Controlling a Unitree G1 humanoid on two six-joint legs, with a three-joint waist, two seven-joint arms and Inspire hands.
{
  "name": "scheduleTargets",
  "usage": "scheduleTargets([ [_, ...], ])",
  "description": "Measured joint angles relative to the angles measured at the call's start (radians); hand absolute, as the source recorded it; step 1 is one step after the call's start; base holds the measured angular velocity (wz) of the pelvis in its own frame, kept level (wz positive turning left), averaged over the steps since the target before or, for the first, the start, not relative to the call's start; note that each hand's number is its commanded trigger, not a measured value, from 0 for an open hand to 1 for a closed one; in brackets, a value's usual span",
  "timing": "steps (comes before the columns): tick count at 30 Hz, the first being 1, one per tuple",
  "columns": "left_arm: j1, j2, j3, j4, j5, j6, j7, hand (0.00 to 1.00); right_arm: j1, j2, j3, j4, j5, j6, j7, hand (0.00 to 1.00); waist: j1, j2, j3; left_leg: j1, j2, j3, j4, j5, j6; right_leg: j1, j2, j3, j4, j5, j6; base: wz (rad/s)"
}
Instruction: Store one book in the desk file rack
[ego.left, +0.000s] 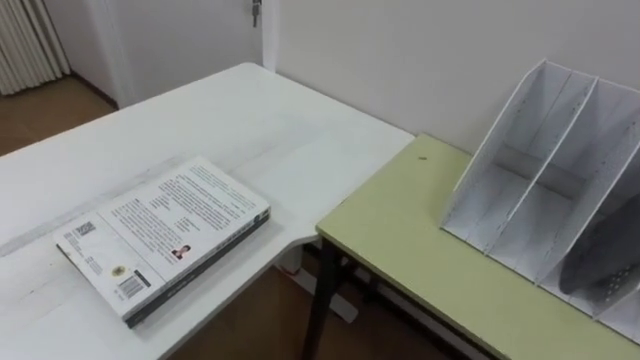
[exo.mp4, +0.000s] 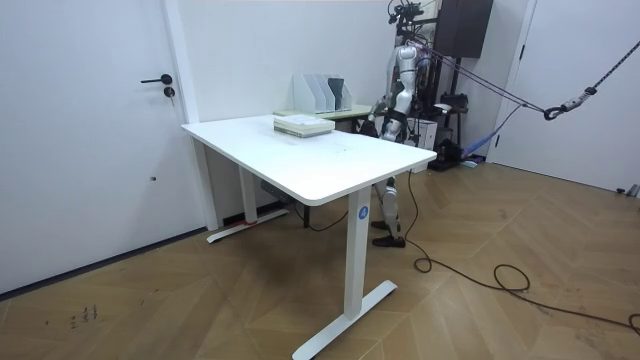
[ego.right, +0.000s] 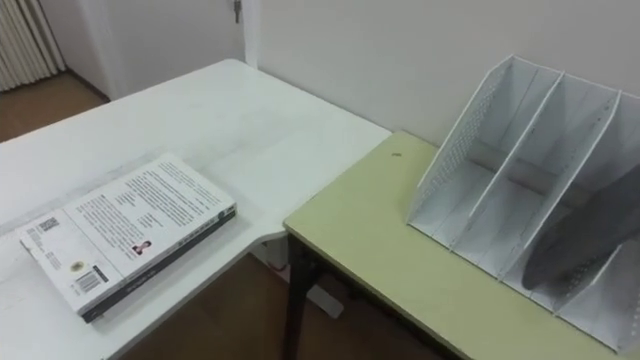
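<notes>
We see a thick paperback book (ego.left: 165, 235) lying flat, back cover up, on a white table (ego.left: 250, 110), close to that table's near edge. To its right, touching the white table at a corner, stands a green-topped table (ego.left: 400, 230). It carries a white file rack (ego.left: 540, 190) set against the wall. The rack's left compartments are open, and a dark sheet (ego.left: 605, 250) leans in one on the right.

In the room view the robot stands behind the white table. Its left hand (exo.mp4: 377, 121) hangs low, and we cannot tell whether it is open or closed.

We judge the book stiff, fairly heavy and smooth-covered, so likely to slip. The best hold looks like a pinch across the long side facing the table edge.
</notes>
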Motion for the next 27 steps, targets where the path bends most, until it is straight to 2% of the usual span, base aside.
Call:
scheduleTargets([
  [1,0.003,-0.002,0.004,0.004,0.001,-0.002,-0.001,0.0,0.005,0.008,-0.029,0.047,-0.009,-0.016,-0.013,0.0,-0.012,0.008,-0.0031,0.0,-0.001,-0.002,0.001,0.0,0.0,0.002,-0.001,0.002,0.0,-0.001,0.001,0.0],
  [4,0.012,-0.008,0.025,0.026,0.003,-0.007,-0.002,0.0,0.013,0.032,-0.106,0.155,-0.013,-0.049,-0.055,0.0,-0.032,0.013,-0.0121,0.005,-0.001,-0.006,0.003,0.001,0.0,0.016,0.001,0.001,-0.016,-0.001,0.002,0.09],
  [6,0.027,-0.01,0.039,0.026,0.022,-0.011,-0.002,0.0,0.015,0.053,-0.148,0.258,0.006,-0.079,-0.085,0.0,-0.04,0.012,-0.0123,0.014,-0.004,-0.018,0.003,0.001,0.0,0.023,-0.002,-0.01,-0.016,-0.005,0.004,0.15],
  [11,0.033,-0.024,0.087,0.043,0.026,-0.014,0.001,0.0,0.013,0.086,-0.194,0.396,0.111,-0.099,-0.162,0.0,-0.039,0.012,-0.0079,0.018,-0.005,-0.023,0.002,0.001,0.0,0.035,-0.003,-0.016,-0.02,-0.007,0.004,0.04],
  [14,0.041,-0.029,0.108,0.043,0.043,-0.014,0.003,0.0,0.012,0.109,-0.228,0.438,0.141,-0.104,-0.208,0.0,-0.049,0.012,-0.0078,0.02,-0.007,-0.037,0.001,0.0,0.0,0.047,-0.002,-0.025,-0.034,-0.006,0.005,0.12],
  [18,0.041,-0.032,0.12,0.043,0.053,-0.007,0.007,0.0,0.011,0.126,-0.229,0.498,0.212,-0.106,-0.274,0.0,-0.065,0.015,-0.0073,0.02,-0.009,-0.053,-0.001,0.0,0.0,0.057,-0.001,-0.034,-0.05,-0.006,0.006,0.13],
  [23,0.041,-0.046,0.156,0.042,0.079,-0.004,0.02,0.0,0.015,0.153,-0.27,0.52,0.25,-0.105,-0.327,0.0,-0.067,0.017,-0.0063,0.02,-0.01,-0.053,-0.002,0.001,0.0,0.056,-0.001,-0.034,-0.052,-0.008,0.007,0.0],
  [27,0.045,-0.047,0.155,0.043,0.081,-0.004,0.026,0.0,0.012,0.162,-0.274,0.534,0.265,-0.106,-0.354,0.0,-0.07,0.017,-0.0062,0.02,-0.012,-0.053,-0.003,0.001,0.0,0.056,-0.002,-0.031,-0.051,-0.011,0.009,0.0],
])
